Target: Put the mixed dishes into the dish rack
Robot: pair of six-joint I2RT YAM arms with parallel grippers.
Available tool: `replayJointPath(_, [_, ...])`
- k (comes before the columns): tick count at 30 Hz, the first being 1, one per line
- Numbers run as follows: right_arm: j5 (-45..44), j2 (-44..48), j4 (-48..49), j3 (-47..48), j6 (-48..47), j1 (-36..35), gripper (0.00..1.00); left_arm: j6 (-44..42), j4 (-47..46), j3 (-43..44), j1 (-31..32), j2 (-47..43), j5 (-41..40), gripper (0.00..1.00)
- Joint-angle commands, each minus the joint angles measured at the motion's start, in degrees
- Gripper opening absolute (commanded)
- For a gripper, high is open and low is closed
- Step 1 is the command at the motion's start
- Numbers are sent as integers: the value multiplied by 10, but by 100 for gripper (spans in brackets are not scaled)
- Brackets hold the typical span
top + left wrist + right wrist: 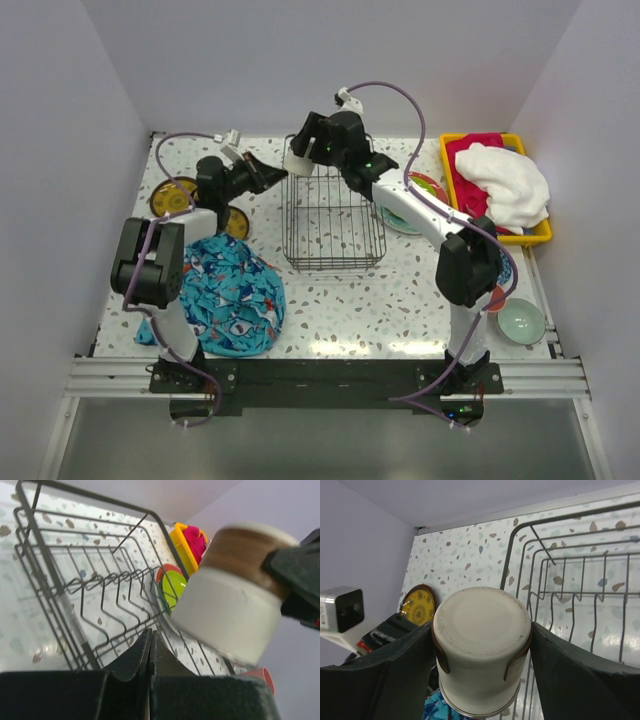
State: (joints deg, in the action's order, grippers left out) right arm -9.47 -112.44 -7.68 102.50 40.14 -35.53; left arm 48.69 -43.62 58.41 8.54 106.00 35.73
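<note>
A: Right up against the lens, two dark fingers (570,675) of the right gripper (482,652) are clamped on a cream ceramic cup with a brown band (480,625). Its flat closed end faces the wrist camera.

B: And from overhead, that cup (298,160) hangs in the air at the far-left corner of the dark grey wire dish rack (333,225), not down among the wires.

A: The rack sits mid-table, with nothing that I can see between its wavy dividers (100,597).

B: Over to the left gripper (150,647): jaws pressed flat together, nothing between them. It points at the rack's left side, and the cup looms just in front of its camera.

A: Behind it, a round yellow-olive plate (172,195) lies near the table's left edge, with a crumpled blue patterned cloth (230,290) nearer the arm bases.

B: On the rack's right, a lime-green plate (172,587) lies just beside the wires.

A: A mint bowl (521,322) sits at the near right corner, with the yellow plastic tray (540,237) of cloths at the far right.
</note>
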Motion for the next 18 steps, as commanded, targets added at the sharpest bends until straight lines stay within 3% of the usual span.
replayJointPath(1, [-28,-10,151,0,-152,19,0,-97,125,-44,-26,-127,38,0])
replayJointPath(5, [-38,-37,246,-6,-265,22,0,-209,247,-94,-38,-210,36,0])
replayJointPath(9, [-47,-68,313,-1,-310,22,0,-288,374,-103,-38,-272,-12,0])
replayJointPath(18, [-80,-171,396,49,-373,25,0,-433,499,-77,-39,-331,-87,0])
